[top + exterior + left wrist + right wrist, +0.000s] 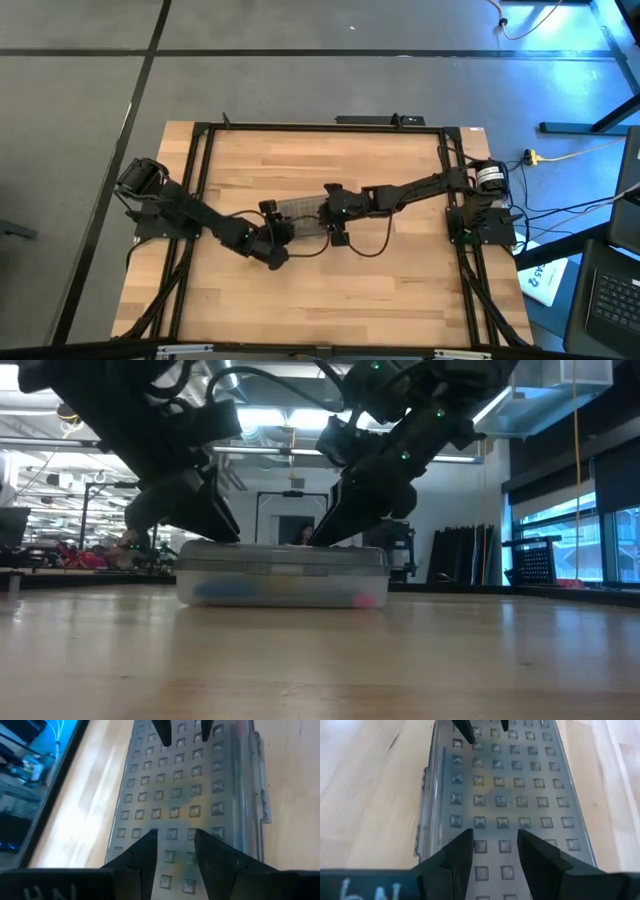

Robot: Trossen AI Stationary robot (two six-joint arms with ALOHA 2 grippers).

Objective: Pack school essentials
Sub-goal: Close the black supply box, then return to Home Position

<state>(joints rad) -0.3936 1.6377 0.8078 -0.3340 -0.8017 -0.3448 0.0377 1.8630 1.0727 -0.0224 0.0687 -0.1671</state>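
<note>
Sitting closed near the wooden table's middle, the clear case is showing blue and pink stationery inside; both grippers are pressing its studded lid, left gripper and right gripper jaws parted, grasping nothing.

1. Case contents: only blue and pink blurs thru the clear wall, items unreadable.
2. Studded lid hides what's under it.
3. Lid's near end cut off in both wrist views.
</note>
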